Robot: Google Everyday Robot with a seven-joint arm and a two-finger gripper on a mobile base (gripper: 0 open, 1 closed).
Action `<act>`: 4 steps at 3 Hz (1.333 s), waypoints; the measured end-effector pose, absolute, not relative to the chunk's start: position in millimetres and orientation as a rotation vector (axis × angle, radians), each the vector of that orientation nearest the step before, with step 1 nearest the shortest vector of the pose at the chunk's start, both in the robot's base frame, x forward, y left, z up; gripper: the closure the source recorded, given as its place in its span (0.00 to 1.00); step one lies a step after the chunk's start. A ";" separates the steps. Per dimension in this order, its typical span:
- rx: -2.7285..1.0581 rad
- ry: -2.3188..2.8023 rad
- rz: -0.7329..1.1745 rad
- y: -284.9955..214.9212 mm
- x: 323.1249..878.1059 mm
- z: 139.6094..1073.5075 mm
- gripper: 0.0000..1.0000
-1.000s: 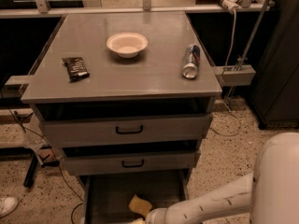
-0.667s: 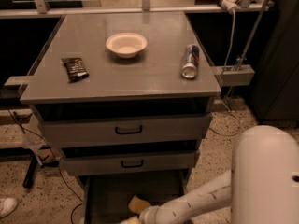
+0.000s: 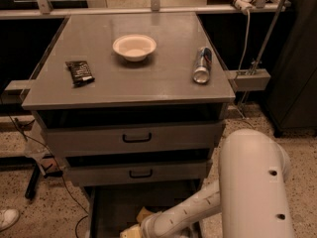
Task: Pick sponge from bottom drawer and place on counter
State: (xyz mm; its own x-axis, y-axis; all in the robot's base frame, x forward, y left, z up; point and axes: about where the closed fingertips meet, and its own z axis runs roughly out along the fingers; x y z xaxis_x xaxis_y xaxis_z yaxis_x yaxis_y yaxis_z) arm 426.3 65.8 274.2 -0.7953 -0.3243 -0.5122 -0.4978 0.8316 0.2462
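The bottom drawer (image 3: 106, 209) is pulled open at the foot of the cabinet and shows its dark floor. The yellow-tan sponge (image 3: 143, 214) lies on that floor near the front. My white arm reaches from the lower right down into the drawer. The gripper (image 3: 132, 230) is at the picture's bottom edge, just in front of the sponge and close against it. I cannot tell whether it touches the sponge. The grey counter (image 3: 163, 78) tops the cabinet.
On the counter are a white bowl (image 3: 134, 47), a dark snack packet (image 3: 79, 72) at the left and a can (image 3: 202, 65) lying at the right. Two upper drawers with black handles (image 3: 136, 138) are closed. Cables and a white shoe (image 3: 7, 218) are on the floor at the left.
My arm has swung further into the bottom drawer, its large white link now filling the lower right. The gripper end has moved left, closer to the sponge, which has stayed put.
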 end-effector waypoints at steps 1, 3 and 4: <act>-0.630 2.558 0.519 70.0 425.3 267.2 0.00; -0.658 2.554 0.493 80.6 446.2 224.7 0.00; -0.669 2.540 0.468 82.4 459.8 204.8 0.00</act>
